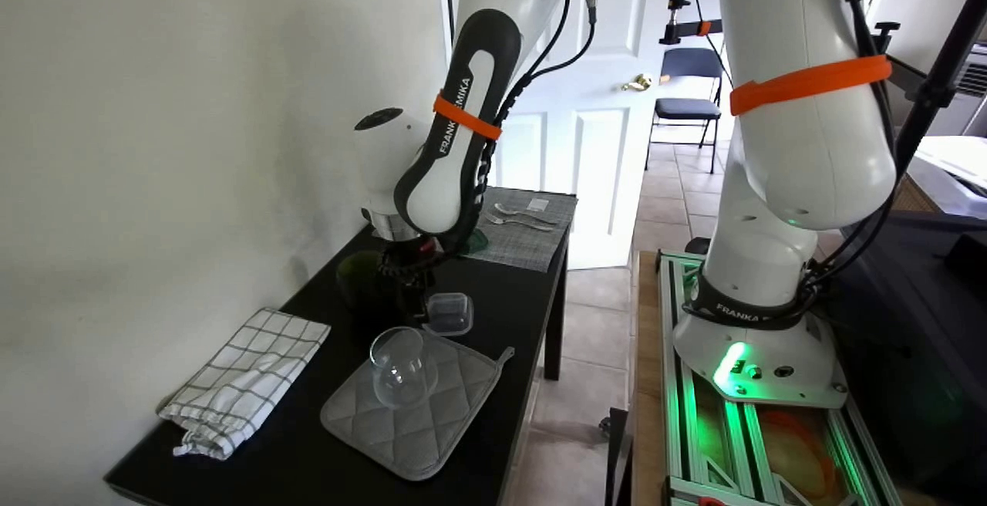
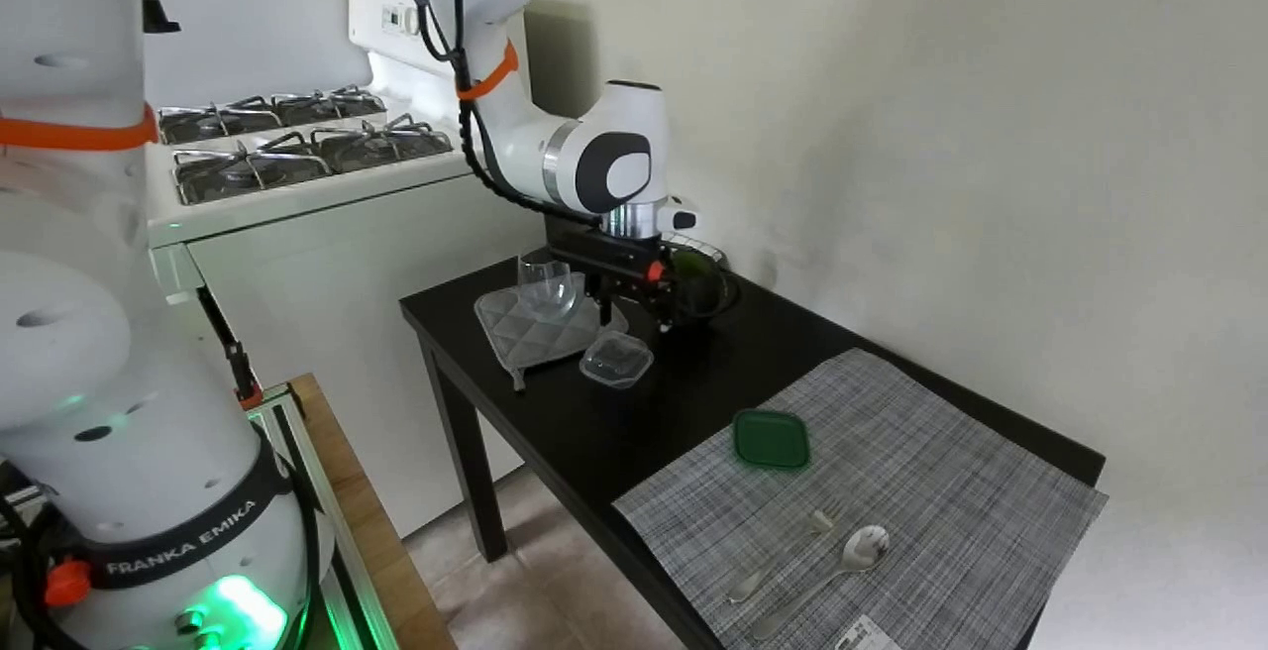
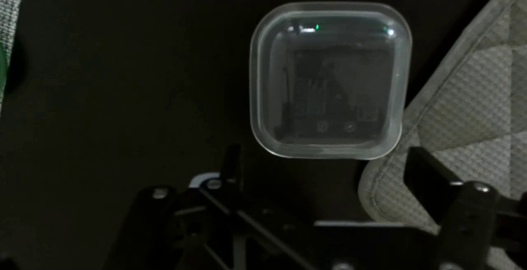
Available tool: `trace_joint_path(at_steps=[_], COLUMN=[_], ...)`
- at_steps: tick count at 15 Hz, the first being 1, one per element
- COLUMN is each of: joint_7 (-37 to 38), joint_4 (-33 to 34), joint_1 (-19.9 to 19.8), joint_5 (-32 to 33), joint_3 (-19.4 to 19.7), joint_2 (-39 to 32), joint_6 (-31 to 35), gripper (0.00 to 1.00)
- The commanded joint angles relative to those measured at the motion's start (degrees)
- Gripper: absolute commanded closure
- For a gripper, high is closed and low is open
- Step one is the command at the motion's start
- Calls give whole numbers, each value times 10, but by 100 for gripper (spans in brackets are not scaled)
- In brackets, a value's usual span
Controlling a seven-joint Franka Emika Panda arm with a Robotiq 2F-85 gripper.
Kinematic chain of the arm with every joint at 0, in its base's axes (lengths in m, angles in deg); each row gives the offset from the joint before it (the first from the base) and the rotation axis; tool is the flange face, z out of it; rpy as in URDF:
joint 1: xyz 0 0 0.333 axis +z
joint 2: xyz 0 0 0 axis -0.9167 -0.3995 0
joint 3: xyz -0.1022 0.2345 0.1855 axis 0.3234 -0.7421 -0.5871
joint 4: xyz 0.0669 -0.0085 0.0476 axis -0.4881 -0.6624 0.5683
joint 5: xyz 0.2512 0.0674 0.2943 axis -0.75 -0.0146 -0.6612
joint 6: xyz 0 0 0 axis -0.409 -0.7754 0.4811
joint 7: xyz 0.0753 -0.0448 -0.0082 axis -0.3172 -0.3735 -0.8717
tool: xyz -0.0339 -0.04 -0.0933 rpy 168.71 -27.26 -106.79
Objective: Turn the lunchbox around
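Note:
The lunchbox is a small clear square plastic box point(image 1: 449, 314) on the black table; it also shows in an exterior view point(image 2: 616, 360) and the wrist view point(image 3: 331, 80). I cannot tell whether its opening faces up. One corner lies at or over the edge of the grey potholder. A green square lid point(image 2: 771, 439) lies apart on the placemat. My gripper point(image 3: 325, 165) is open with wide-spread fingers and nothing between them. In the wrist view the fingertips appear just below the box's near edge. In the exterior views the gripper point(image 2: 634, 313) hangs above the table beside the box.
A clear glass point(image 1: 402, 371) stands on the grey potholder point(image 1: 455, 436). A checked towel point(image 1: 250, 371) lies by the wall. A dark green round vessel point(image 1: 358, 278) stands close behind the gripper. A grey placemat point(image 2: 951, 491) holds a fork point(image 2: 788, 551) and a spoon point(image 2: 832, 576).

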Motion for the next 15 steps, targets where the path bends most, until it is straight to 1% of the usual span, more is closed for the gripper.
trace_joint_path(at_steps=[1,4,8,9,10,12,13,15], joint_7=[-25,-21,-36,-45,-44,-50,-61,-61], joint_4=[34,49,64,67,69,72,69,58], joint_1=[13,19,15,12,14,13,9,11], joint_5=[-14,-8,-17,-22,-18,-19,-25,-19], joint_3=[5,12,5,1,3,3,-2,2], joint_2=[-30,-42,-55,-57,-60,-58,-55,-42], joint_6=[-40,-71,-112,-119,-125,-134,-130,-121], gripper=[0,0,0,25,25,39,40,40])
